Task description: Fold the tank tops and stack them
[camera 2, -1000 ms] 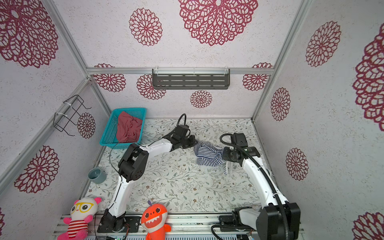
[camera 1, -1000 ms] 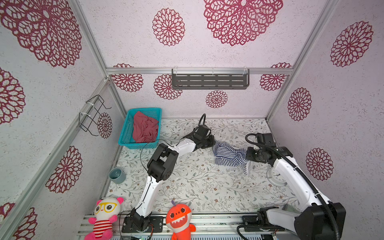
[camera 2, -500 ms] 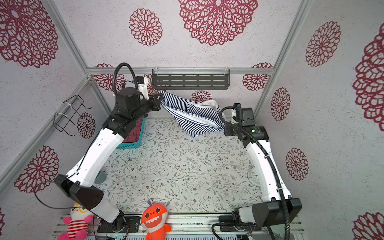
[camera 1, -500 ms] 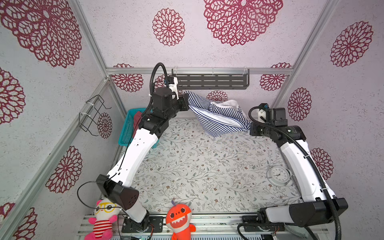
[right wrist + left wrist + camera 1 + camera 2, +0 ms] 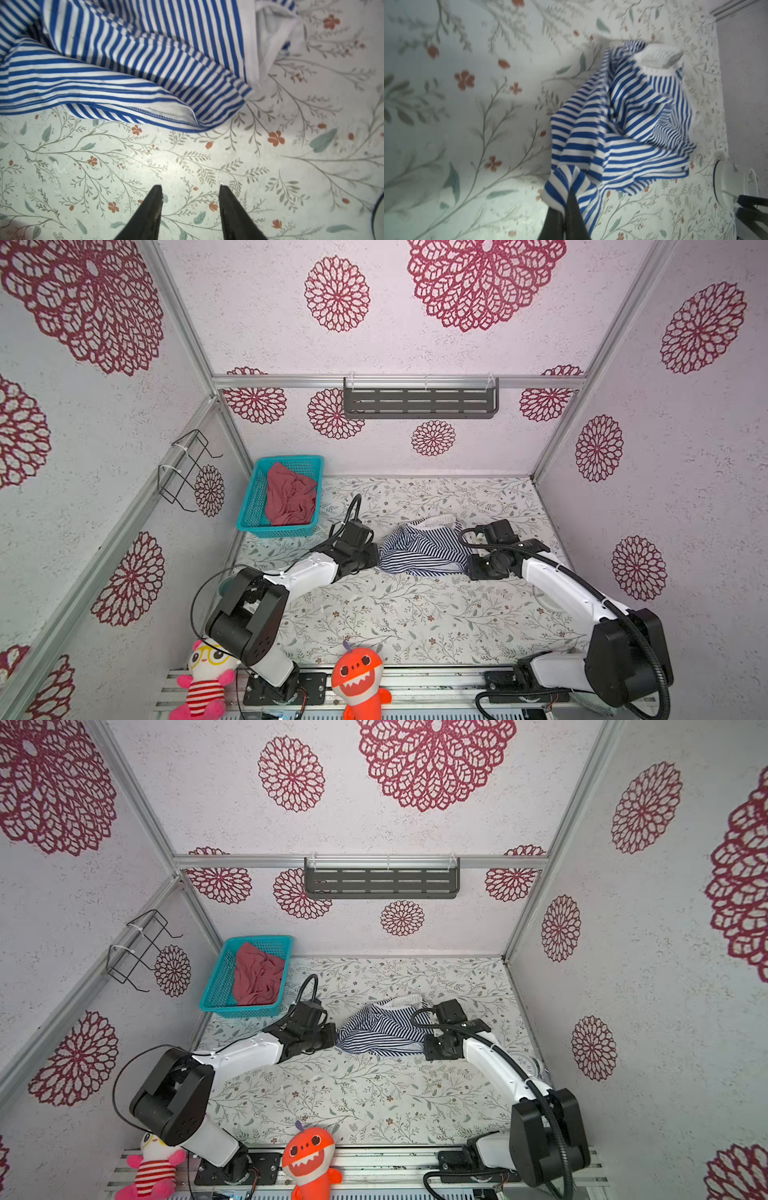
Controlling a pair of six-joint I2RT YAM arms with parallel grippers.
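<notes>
So the striped tank top [image 5: 419, 547] is lying in a rumpled heap around the middle of the floral table [image 5: 395, 614], a bit toward the back, white trim bunched up at its far edge. Definitely not folded, just a crumpled blue-and-white pile with lots of creases. The left gripper [image 5: 566, 199] is pinched tight on a corner of it, and in the left wrist view you can see the striped fabric wrapped right over the closed black fingertips. The right gripper [image 5: 190, 187] sits just beside the opposite edge of the top with its jaws partway apart and nothing between them, only bare tabletop, tips a little short of the hem. The rose-red tank top [image 5: 291, 499] is balled up inside the teal basket [image 5: 254, 497] at the back left corner, well apart from both arms. Up front by the rail there's an orange plush monster [image 5: 359, 676] and a pink-and-white plush [image 5: 203, 680].
</notes>
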